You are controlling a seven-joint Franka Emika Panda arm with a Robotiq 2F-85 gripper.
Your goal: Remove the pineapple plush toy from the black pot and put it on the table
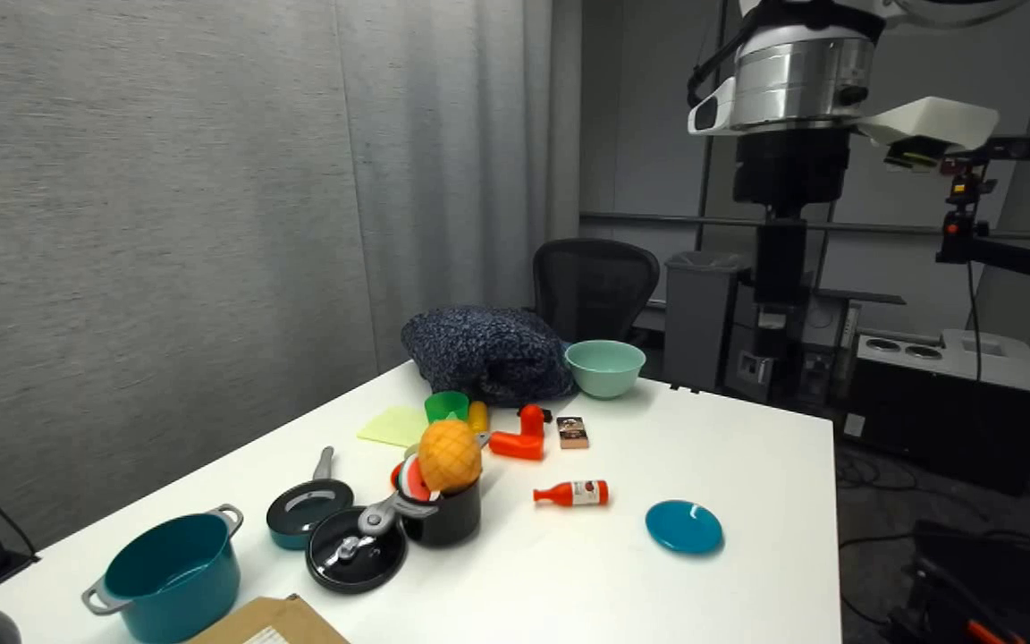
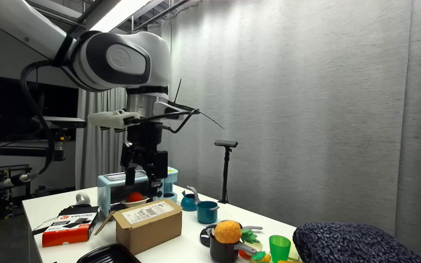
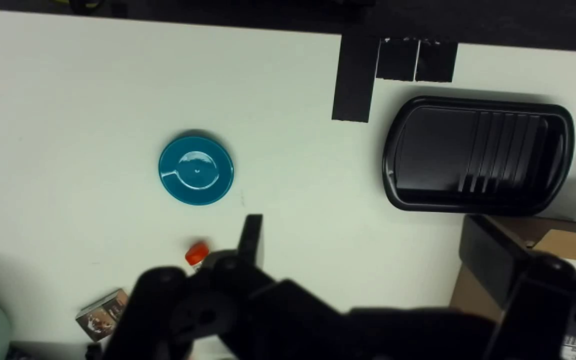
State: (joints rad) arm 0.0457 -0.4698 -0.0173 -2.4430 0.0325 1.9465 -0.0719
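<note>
The pineapple plush toy is orange-yellow and rounded. It sits in the mouth of the small black pot, with most of its body above the rim. The toy and pot also show in an exterior view; I cannot make out the toy's leafy top clearly. The white table carries both. My gripper is open with nothing between its fingers. It hangs high above the table, well apart from the pot; it shows in both exterior views. Toy and pot are out of the wrist view.
Around the pot lie a black lid, a small pan and toy food. A teal pot, cardboard box, black tray, blue plate, red bottle, mint bowl and dark cushion also stand there.
</note>
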